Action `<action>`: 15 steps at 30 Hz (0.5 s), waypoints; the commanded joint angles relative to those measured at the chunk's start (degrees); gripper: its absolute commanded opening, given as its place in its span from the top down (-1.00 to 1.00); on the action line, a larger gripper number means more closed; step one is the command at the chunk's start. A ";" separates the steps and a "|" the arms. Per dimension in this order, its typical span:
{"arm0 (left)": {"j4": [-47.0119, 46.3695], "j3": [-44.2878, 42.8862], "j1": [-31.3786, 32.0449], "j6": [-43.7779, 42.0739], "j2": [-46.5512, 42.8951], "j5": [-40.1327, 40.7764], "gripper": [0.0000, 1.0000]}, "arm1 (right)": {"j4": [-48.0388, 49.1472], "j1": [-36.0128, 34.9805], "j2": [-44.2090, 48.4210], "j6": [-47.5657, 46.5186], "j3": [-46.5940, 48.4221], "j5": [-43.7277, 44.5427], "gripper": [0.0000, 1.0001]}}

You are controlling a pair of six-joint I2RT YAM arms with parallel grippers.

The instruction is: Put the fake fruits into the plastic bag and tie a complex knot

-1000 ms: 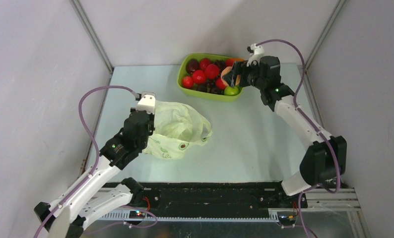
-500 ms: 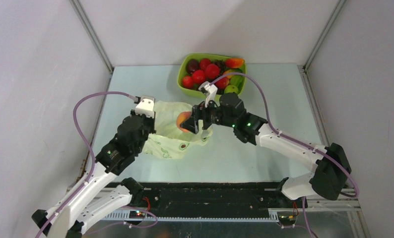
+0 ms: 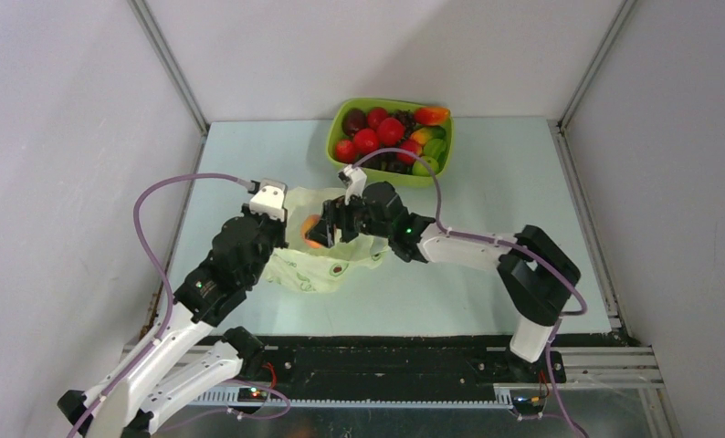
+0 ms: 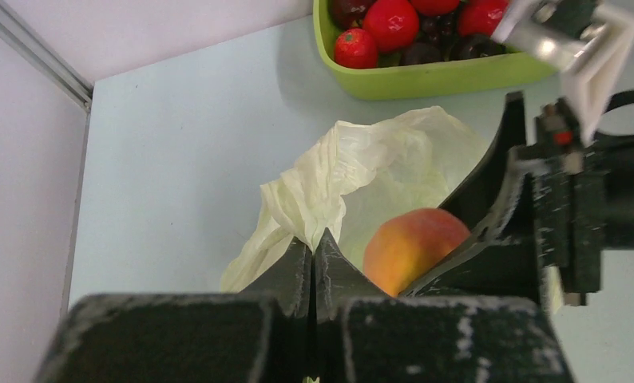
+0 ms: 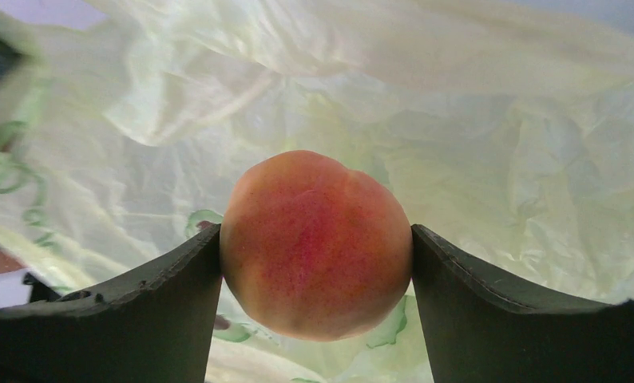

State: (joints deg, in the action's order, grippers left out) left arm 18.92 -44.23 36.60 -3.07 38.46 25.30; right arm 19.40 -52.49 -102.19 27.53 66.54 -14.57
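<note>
The pale yellow-green plastic bag (image 3: 327, 260) lies left of the table's middle with its mouth held up. My left gripper (image 4: 314, 254) is shut on the bag's edge (image 4: 330, 171). My right gripper (image 5: 316, 263) is shut on an orange-pink peach (image 5: 316, 243) and holds it inside the bag's mouth; the peach also shows in the top view (image 3: 311, 226) and in the left wrist view (image 4: 410, 247). Red apples (image 3: 377, 135), a dark plum (image 3: 354, 119), a green apple (image 3: 424, 165) and grapes (image 3: 391, 162) lie in the tray. No knot shows.
The lime-green tray (image 3: 377, 175) stands at the back of the table. The two arms are close together over the bag. Grey walls close in the left, right and back sides.
My right gripper carried the peach from over the tray leftward and down into the bag's mouth. My left gripper stayed shut on the bag's edge, shifting slightly.
</note>
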 commanded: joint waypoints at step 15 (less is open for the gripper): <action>-5.13 2.39 -0.25 -1.50 -4.36 0.22 1.00 | -4.37 -4.14 -17.39 -5.83 10.42 12.20 -0.06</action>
State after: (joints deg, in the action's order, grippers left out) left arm 17.78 -43.20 36.60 -3.53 37.74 23.33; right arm 17.98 -56.88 -117.36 24.27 74.76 -9.17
